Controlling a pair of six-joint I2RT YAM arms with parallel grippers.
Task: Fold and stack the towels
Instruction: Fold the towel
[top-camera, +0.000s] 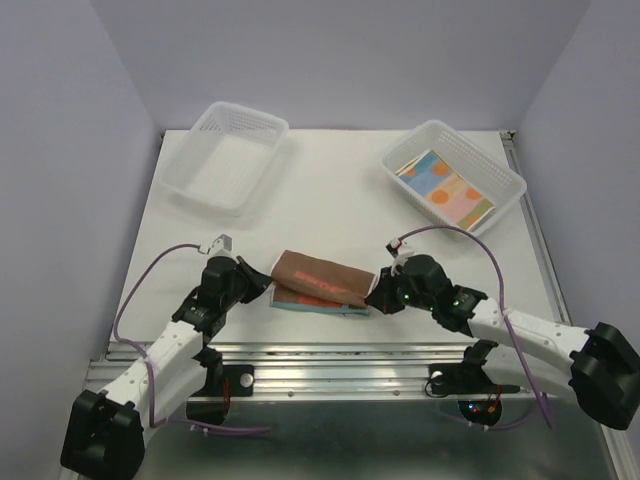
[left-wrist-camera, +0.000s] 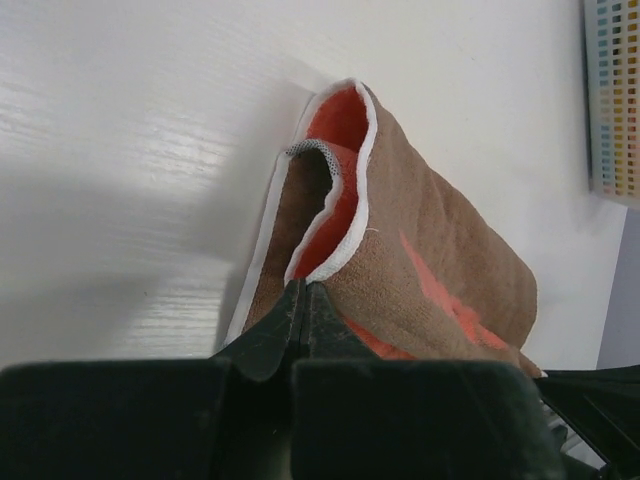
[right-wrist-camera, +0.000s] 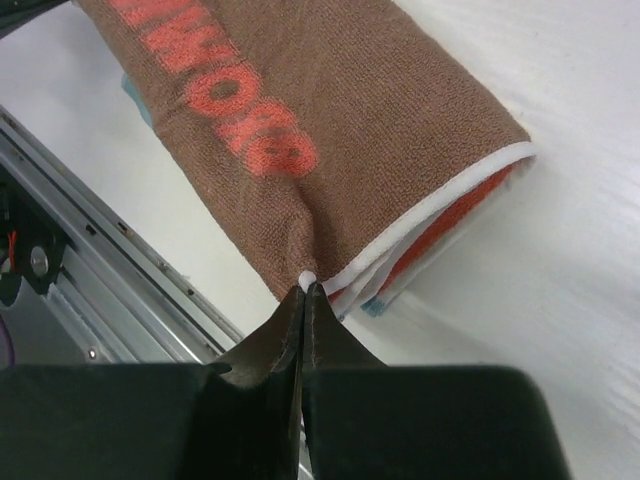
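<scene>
Two claws are pinching one brown towel (top-camera: 320, 278), one at each end. I see the left claw (top-camera: 267, 285) squeezed tight on the left end, with the cloth caught right at its tips. The right claw (top-camera: 377, 292) is squeezed tight on the right end, and a bit of white trim sticks out between its tips. The brown towel is folded over on itself. It has big orange letters on the outside, an orange inside and a white edge. At the left end the fold gapes open like a little tunnel, so I can look into the orange part. The towel sits near the front of the white table (top-camera: 330, 200), between my two arms. Its lower layer has a blue border, and a thin strip of it peeks out along the front. Far back on the right is a clear basket (top-camera: 505, 180) with a spotted towel (top-camera: 445, 188) lying flat in it. Another clear basket (top-camera: 225, 120) stands far back on the left.
</scene>
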